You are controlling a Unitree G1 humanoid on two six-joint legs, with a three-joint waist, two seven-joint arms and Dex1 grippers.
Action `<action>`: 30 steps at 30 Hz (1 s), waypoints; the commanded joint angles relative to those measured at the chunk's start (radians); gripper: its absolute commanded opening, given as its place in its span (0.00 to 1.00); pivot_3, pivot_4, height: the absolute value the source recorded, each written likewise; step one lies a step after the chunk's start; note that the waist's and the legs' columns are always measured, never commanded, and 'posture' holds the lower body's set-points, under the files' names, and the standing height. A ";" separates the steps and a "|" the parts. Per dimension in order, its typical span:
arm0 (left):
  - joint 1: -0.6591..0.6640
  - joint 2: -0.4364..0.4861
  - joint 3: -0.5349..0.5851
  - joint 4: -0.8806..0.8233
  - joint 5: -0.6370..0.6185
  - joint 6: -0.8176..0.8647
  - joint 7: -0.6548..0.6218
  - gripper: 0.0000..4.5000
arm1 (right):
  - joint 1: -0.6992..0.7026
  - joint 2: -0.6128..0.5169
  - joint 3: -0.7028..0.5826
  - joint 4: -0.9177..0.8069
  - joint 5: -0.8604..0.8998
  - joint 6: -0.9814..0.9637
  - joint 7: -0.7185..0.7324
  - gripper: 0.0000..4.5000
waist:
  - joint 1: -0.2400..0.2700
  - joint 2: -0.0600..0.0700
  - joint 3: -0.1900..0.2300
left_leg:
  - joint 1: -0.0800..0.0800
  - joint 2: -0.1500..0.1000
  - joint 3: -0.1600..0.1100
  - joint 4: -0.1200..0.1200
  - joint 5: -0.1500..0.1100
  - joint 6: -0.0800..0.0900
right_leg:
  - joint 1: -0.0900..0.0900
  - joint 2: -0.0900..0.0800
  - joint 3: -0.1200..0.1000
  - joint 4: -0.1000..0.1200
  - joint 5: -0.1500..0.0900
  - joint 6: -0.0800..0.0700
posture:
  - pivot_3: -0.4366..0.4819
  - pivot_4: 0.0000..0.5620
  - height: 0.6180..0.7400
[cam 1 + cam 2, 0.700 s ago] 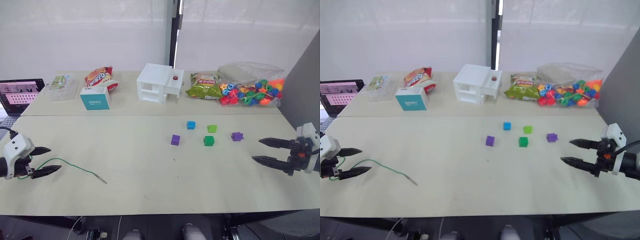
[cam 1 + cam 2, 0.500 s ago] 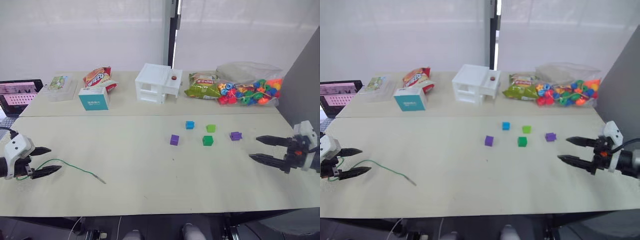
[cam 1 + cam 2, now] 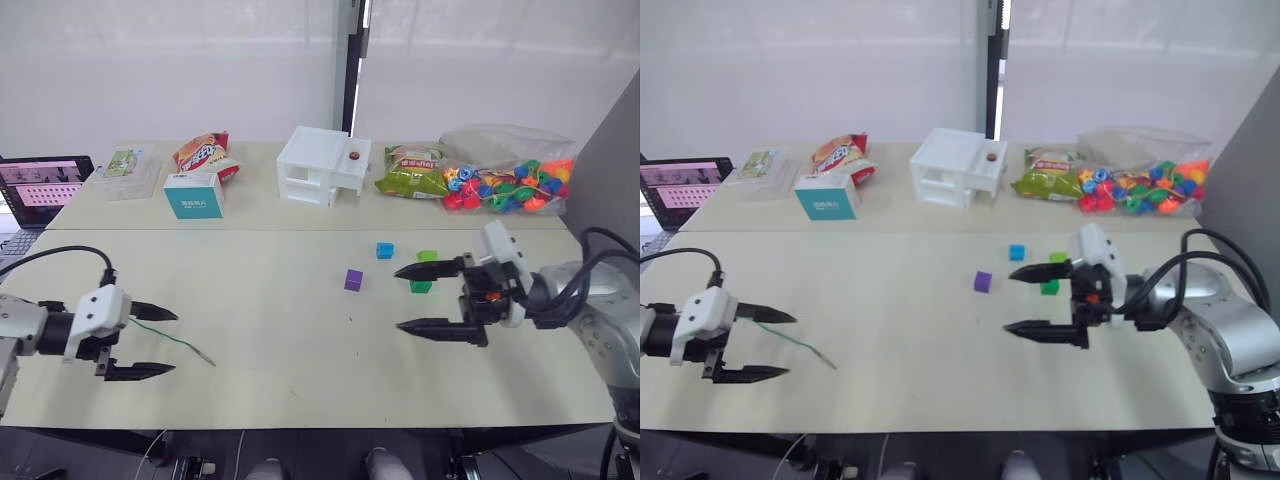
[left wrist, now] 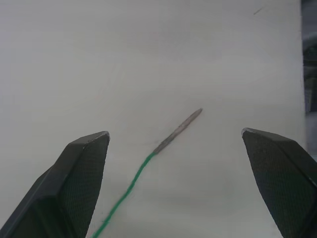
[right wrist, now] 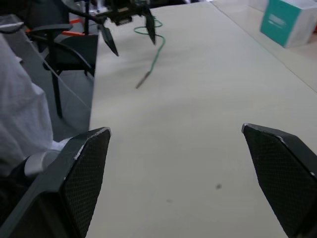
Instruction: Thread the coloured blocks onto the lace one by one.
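Table [image 3: 300,380] pale cream, unpatterned. Lace [image 4: 130,187] green with greyish tip [image 4: 178,130]. Blocks: purple [image 3: 353,280], blue [image 3: 385,250], lime green [image 3: 428,257], darker green [image 3: 421,287]. Grippers black-fingered with white housings, left [image 3: 152,341] and right [image 3: 410,298]. Box [image 3: 193,194] teal with white top. Bead bag [image 3: 508,185] holds red, orange, blue.

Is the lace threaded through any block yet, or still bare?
Bare. The lace lies on the table, its grey tip free between the open left gripper's fingers.

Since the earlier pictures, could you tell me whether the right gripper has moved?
Yes. The right gripper has swung inward over the table, toward the robot's left, and now sits, open, just in front of the darker green plastic cube.
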 commanded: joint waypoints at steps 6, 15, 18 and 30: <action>-0.182 -0.048 -0.216 0.165 0.114 -0.230 -0.022 1.00 | 0.069 -0.025 0.050 -0.106 -0.041 -0.009 -0.064 1.00 | 0.009 -0.001 0.000 | 0.000 0.000 0.000 0.001 0.000 0.000 | 0.000 0.000 0.000 0.000 0.000 0.000 | 0.48 0.27 1.00; -0.345 -0.047 -0.384 0.439 0.109 -0.377 -0.022 0.91 | 0.163 -0.010 0.034 -0.165 -0.038 -0.023 -0.133 1.00 | 0.008 -0.001 0.000 | 0.000 0.000 0.000 0.001 0.000 0.000 | 0.000 0.000 -0.001 0.000 0.000 0.000 | 0.48 0.27 1.00; -0.360 -0.023 -0.444 0.496 0.129 -0.438 -0.022 0.74 | 0.178 -0.013 0.031 -0.169 -0.036 -0.028 -0.140 1.00 | 0.008 -0.001 0.000 | 0.000 0.000 0.000 0.001 0.000 0.000 | 0.001 0.000 0.000 0.000 0.000 0.000 | 0.48 0.27 1.00; -0.442 -0.052 -0.453 0.657 0.173 -0.443 -0.022 0.52 | 0.179 0.001 0.040 -0.171 -0.031 -0.052 -0.152 1.00 | 0.009 -0.001 0.000 | 0.005 0.000 0.000 0.001 0.000 0.000 | 0.004 0.001 0.000 0.000 0.000 0.000 | 0.48 0.27 1.00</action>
